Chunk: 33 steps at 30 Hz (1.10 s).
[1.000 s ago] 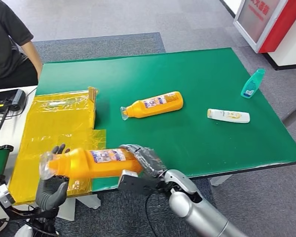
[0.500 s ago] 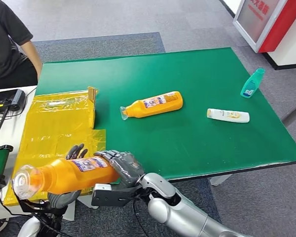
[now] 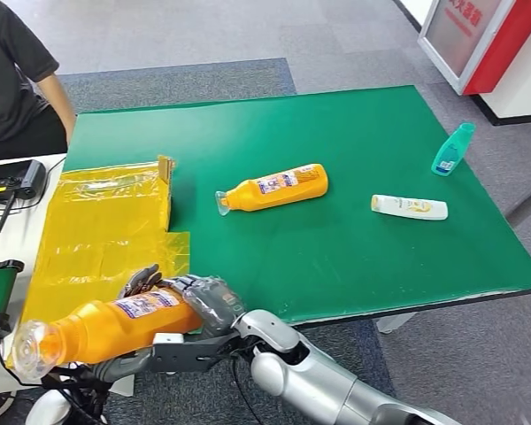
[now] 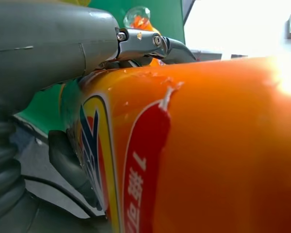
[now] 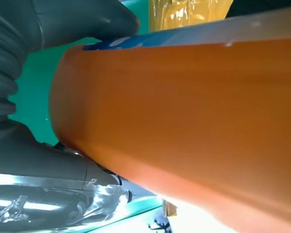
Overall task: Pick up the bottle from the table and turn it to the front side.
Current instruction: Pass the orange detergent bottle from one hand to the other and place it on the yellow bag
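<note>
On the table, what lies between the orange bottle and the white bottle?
Nothing: in the head view the stretch of green table between the lying orange bottle and the white bottle is bare.

Both hands are on the orange bottle (image 3: 109,323) off the table's near edge: right hand (image 3: 209,301) wraps its base, left hand (image 3: 137,285) grips mid-body.

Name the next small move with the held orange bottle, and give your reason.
Probably open the right hand and leave the orange bottle in the left hand. Both the right hand and the left hand hold it level off the table, and its label already faces up, so the right hand may let go.
</note>
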Each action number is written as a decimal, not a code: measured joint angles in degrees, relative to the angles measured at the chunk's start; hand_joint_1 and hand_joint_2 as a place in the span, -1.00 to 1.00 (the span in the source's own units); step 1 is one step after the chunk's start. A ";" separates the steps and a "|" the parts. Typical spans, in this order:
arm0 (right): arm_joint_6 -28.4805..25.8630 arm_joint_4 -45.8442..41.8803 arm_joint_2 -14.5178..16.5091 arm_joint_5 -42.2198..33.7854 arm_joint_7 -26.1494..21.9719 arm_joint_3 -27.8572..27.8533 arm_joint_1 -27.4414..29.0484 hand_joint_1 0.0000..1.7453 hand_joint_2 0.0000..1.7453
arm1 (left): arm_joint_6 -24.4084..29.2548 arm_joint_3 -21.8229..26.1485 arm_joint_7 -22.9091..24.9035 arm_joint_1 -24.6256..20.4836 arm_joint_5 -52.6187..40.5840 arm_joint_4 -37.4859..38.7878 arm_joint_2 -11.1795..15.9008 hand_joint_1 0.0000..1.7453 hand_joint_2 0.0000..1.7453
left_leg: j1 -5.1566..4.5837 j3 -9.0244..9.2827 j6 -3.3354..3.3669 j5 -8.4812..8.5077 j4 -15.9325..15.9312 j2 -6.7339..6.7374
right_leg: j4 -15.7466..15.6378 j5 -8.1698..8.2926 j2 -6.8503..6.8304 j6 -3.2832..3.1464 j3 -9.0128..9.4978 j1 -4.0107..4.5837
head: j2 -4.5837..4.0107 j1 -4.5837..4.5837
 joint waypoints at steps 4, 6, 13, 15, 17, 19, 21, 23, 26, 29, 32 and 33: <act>-0.88 1.71 0.46 0.47 0.17 -0.02 -0.38 1.00 1.00 | 4.86 -0.76 -0.64 0.69 -4.37 -2.54 0.08 -1.00 1.00 | 0.00 0.00 0.00 0.00 0.00 0.00 | 0.00 0.00 0.00 0.00 -0.02 0.00 | 0.00 0.01; -1.14 2.13 0.58 0.54 0.19 -0.04 -0.51 1.00 1.00 | 6.13 -1.06 -0.71 0.93 -5.41 -3.49 0.10 -0.32 1.00 | 0.00 0.00 0.00 0.00 0.00 0.00 | 0.00 0.00 0.00 0.00 -0.03 0.00 | 0.00 -0.01; -1.30 2.56 0.70 1.31 0.84 -0.78 0.02 1.00 1.00 | 13.45 -1.55 -1.81 1.84 -11.10 -6.47 -0.38 1.00 1.00 | 0.00 -0.01 0.00 0.00 0.00 0.01 | 0.00 0.01 0.03 -0.01 -0.06 0.00 | 0.00 0.00; -1.25 2.52 0.70 1.64 0.85 -1.07 0.20 1.00 1.00 | 14.92 -1.56 -2.72 2.27 -12.21 -7.12 -0.56 1.00 1.00 | 0.00 -0.01 -0.01 0.00 0.00 0.02 | 0.00 0.01 0.05 -0.01 -0.08 0.00 | 0.00 0.01; -1.21 2.45 0.70 1.79 0.80 -1.24 0.32 0.98 1.00 | 16.12 -1.54 -3.99 2.63 -13.00 -7.64 -0.69 1.00 1.00 | 0.00 -0.01 -0.01 0.00 0.00 0.03 | 0.00 0.01 0.05 -0.01 -0.09 0.00 | 0.00 0.00; -1.21 2.34 0.70 1.87 0.69 -1.46 0.53 0.69 1.00 | 17.31 -1.44 -5.09 2.88 -13.72 -8.18 -0.80 1.00 1.00 | 0.00 -0.02 -0.01 0.00 0.00 0.03 | 0.00 0.01 0.05 -0.01 -0.10 0.00 | 0.00 -0.01; -1.21 2.20 0.70 1.96 0.60 -1.70 0.72 -0.28 1.00 | 18.25 -1.33 -5.86 3.03 -14.24 -8.67 -0.97 1.00 1.00 | 0.00 -0.02 -0.01 0.01 0.00 0.03 | 0.00 0.01 0.05 -0.01 -0.10 0.00 | 0.00 -0.01; -1.26 2.07 0.71 2.13 0.56 -1.89 0.97 -1.00 1.00 | 19.00 -1.29 -6.49 3.15 -14.52 -9.12 -1.24 1.00 1.00 | 0.00 -0.02 -0.02 0.01 0.00 0.03 | 0.00 0.01 0.05 -0.01 -0.09 0.00 | 0.00 -0.01; -1.53 1.93 0.73 2.30 0.56 -2.31 1.74 -1.00 1.00 | 21.43 -1.21 -7.77 3.40 -15.36 -10.27 -1.89 1.00 1.00 | 0.00 -0.02 -0.02 0.01 0.00 0.03 | 0.00 0.01 0.05 -0.01 -0.08 0.00 | 0.00 -0.01; -1.94 1.65 0.74 2.28 0.62 -2.98 2.86 -1.00 1.00 | 25.99 -0.96 -8.49 3.71 -17.33 -11.78 -2.57 1.00 1.00 | 0.00 -0.03 -0.02 0.01 0.00 0.03 | -0.01 0.02 0.05 -0.01 -0.08 -0.01 | 0.00 -0.01; -2.20 1.33 0.42 2.47 1.57 -4.40 4.31 -1.00 1.00 | 31.72 -0.42 -8.25 4.01 -19.43 -14.15 -3.35 1.00 1.00 | 0.00 -0.07 -0.01 0.02 0.00 -0.01 | -0.01 0.01 -0.02 -0.01 -0.07 -0.01 | 0.00 0.01; -2.29 1.29 0.13 2.58 1.95 -5.01 4.98 -1.00 1.00 | 33.89 -0.08 -7.79 4.02 -20.26 -15.04 -3.60 1.00 1.00 | 0.00 -0.09 -0.01 0.02 0.00 -0.02 | -0.01 0.01 -0.03 -0.01 -0.07 -0.01 | 0.00 0.01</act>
